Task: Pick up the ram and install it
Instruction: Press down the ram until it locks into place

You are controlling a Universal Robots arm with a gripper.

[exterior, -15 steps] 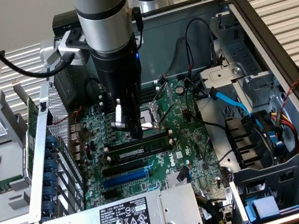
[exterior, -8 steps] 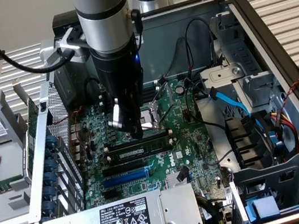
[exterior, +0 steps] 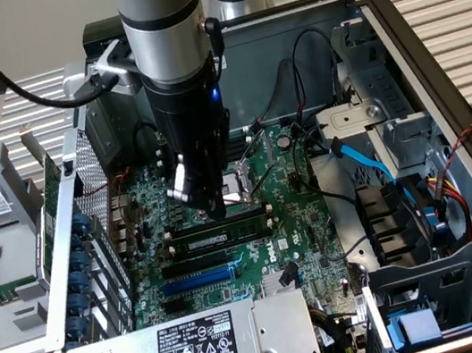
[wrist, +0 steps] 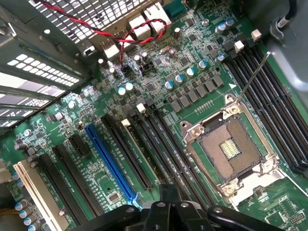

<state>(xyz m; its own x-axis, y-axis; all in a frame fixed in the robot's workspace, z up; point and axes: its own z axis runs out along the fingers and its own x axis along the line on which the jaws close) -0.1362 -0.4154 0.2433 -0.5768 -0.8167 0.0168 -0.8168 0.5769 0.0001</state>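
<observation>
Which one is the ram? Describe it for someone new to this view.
Find the green motherboard in the open computer case. Beside its square processor socket, right under the claw, lies the ram: a long dark-green stick, unlike the black slots and the blue slot next to it.

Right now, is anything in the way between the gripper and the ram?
Nothing visible is. The shut gripper sits right above the ram, which lies along a slot on the motherboard. Whether they touch, I cannot tell.
</observation>
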